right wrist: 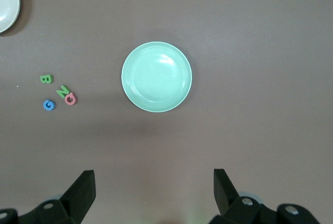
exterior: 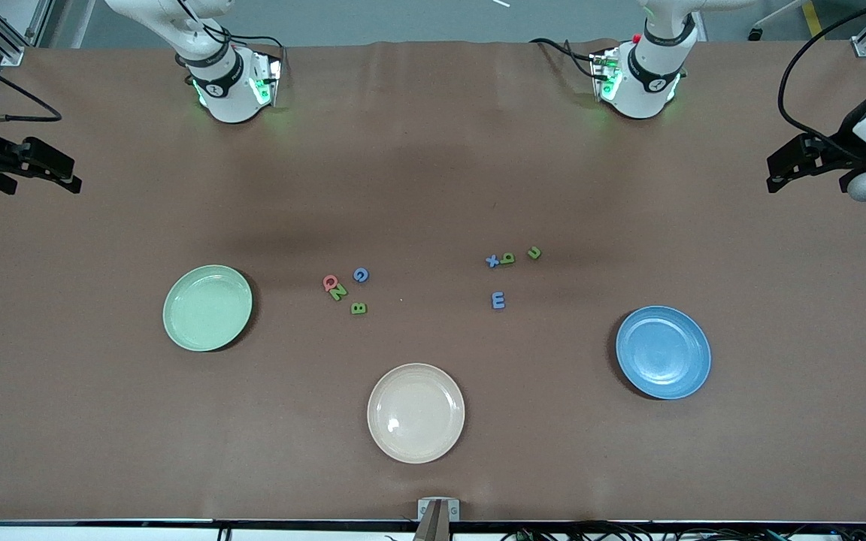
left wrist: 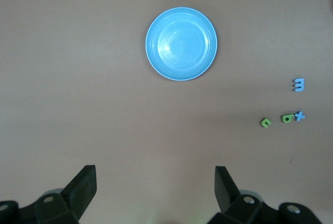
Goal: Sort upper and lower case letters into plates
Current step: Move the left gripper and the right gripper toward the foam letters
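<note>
A mint green plate (exterior: 207, 307) (right wrist: 156, 76) lies toward the right arm's end and a blue plate (exterior: 663, 352) (left wrist: 181, 43) toward the left arm's end. Between them lie two letter groups. One holds a red Q (exterior: 330, 282) (right wrist: 71, 99), green N (exterior: 338, 292), blue G (exterior: 360, 275) and green B (exterior: 358, 308). The other holds a blue x (exterior: 492, 261) (left wrist: 299, 115), two green letters (exterior: 507, 258) (exterior: 534, 253) and a blue E (exterior: 498, 300) (left wrist: 298, 84). My left gripper (exterior: 773, 174) (left wrist: 156, 174) and right gripper (exterior: 74, 174) (right wrist: 154, 177) hang open and empty, high over their table ends.
A cream-beige plate (exterior: 416, 412) lies nearer the front camera than the letters, midway between the two plates; its rim shows in the right wrist view (right wrist: 8, 3). The brown table (exterior: 433, 188) carries both arm bases along its edge farthest from the camera.
</note>
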Tool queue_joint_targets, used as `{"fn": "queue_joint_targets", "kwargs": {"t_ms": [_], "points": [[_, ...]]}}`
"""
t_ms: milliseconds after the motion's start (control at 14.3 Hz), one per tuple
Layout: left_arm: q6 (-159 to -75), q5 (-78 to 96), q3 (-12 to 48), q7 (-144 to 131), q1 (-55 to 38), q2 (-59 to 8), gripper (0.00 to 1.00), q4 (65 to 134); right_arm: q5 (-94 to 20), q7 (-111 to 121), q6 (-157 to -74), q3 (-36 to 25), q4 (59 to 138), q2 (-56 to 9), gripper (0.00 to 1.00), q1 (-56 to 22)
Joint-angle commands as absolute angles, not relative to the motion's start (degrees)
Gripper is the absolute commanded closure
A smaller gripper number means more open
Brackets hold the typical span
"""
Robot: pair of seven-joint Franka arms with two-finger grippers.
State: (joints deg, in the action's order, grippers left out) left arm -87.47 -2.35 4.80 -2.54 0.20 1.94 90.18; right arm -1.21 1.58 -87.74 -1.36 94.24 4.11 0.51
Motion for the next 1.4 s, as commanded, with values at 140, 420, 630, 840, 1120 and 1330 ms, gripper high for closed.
{"fn": "queue_joint_targets", "kwargs": {"t_ms": [140,420,630,840,1120,1330], "points": [[-86.4,-1.6,4.9,-2.6,0.0,1.1,0.0,88.5,-1.8,0.8,-88.2,-1.4,96.2,5.9,0.0,0.6],[-86.4,-1.6,4.9,-1.8,0.0,-1.3,0.0,88.8,-1.8,0.8,-88.4,-1.4,96.2,5.9,0.0,0.5],[-87.3,-1.8,4.9,-2.2,-1.2,-5.8,0.0,88.6,-1.8,0.8,-88.4,-1.4,96.2,5.9,0.0,0.5],[-87.4,-2.2,5.0,-2.3,-2.1,-11.6,0.0,88.4,-1.8,0.8,-88.4,-1.4,96.1,5.8,0.0,0.6],[-91.9,-1.0,5.4,-3.4,-3.4,-14.8,0.0,91.8,-1.8,1.1,-87.9,-1.4,94.1,5.1,0.0,0.7],[-97.1,2.7,5.9,-7.5,-3.3,-14.0,0.0,97.8,-1.9,1.2,-88.1,-1.5,93.1,3.3,0.0,1.0]]}}
